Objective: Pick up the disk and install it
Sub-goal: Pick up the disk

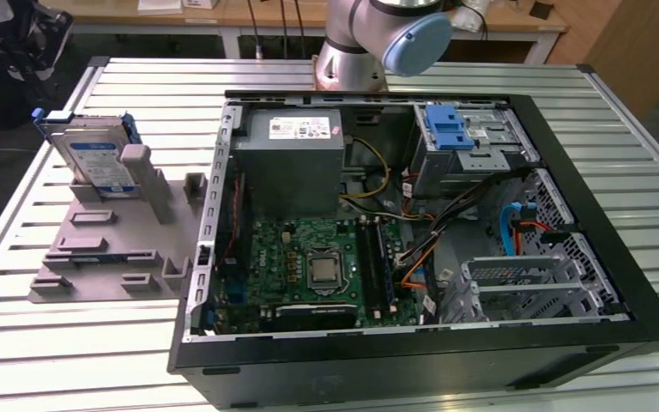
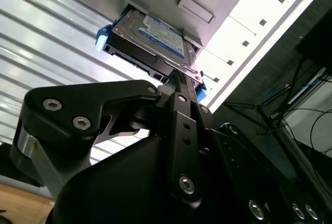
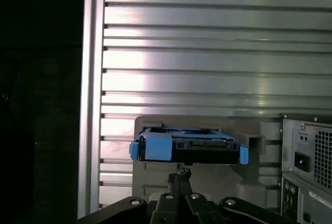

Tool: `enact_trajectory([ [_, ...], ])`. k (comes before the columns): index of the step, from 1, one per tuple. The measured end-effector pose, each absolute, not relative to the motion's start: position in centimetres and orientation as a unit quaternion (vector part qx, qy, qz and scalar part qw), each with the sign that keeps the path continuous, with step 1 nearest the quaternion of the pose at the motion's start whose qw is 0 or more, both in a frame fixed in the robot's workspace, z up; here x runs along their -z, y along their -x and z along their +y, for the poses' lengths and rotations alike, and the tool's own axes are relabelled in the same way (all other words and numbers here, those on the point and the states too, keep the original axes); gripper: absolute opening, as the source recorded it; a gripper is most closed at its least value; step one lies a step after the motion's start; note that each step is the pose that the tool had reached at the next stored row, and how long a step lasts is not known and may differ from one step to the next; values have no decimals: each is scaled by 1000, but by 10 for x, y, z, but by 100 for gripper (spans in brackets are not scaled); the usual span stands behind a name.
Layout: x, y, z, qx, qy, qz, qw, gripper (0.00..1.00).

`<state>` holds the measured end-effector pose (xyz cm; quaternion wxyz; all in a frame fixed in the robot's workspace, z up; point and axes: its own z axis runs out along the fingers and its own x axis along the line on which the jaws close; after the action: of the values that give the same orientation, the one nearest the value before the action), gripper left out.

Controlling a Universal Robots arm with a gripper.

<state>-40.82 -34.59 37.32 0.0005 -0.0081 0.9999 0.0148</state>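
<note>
Slatted metal table [image 1: 32, 343] carries an open computer case [image 1: 421, 356]. In the exterior view, the disk [image 1: 92, 159] stands on edge in a grey holder [image 1: 112, 257] at about ten o'clock from the case, and my arm [image 1: 364, 39] rises at twelve.

In the second wrist view, my gripper [image 2: 181, 76] points toward the disk [image 2: 155, 35], whose label shows.

In the first wrist view, my gripper [image 3: 179, 175] is drawn narrow, holding nothing, and sits apart from the disk [image 3: 189, 147], which is seen edge-on in its blue frame.

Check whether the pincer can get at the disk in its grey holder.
Probably yes: in both wrist views the disk sits ahead of the pincer, nothing between them, its blue-framed edge exposed.
</note>
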Motion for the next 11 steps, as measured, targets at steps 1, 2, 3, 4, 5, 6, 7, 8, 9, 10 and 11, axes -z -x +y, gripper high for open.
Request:
enact_trajectory([
  [1, -373, 408, -346, -15, 13, 1000, 0, 11],
  [2, -373, 408, -346, -15, 17, 1000, 0, 11],
  [3, -373, 408, -346, -15, 22, 1000, 0, 11],
  [4, -373, 408, -346, -15, 27, 1000, 0, 11],
  [5, -373, 408, -346, -15, 32, 999, 0, 11],
  [6, -373, 408, -346, -15, 37, 999, 0, 11],
  [7, -373, 408, -346, -15, 42, 999, 0, 11],
  [8, -373, 408, -346, -15, 47, 999, 0, 11],
  [9, -373, 408, -346, -15, 52, 999, 0, 11],
  [10, -373, 408, -346, -15, 55, 998, 0, 11],
  [11, -373, 408, -346, -15, 55, 998, 0, 11],
])
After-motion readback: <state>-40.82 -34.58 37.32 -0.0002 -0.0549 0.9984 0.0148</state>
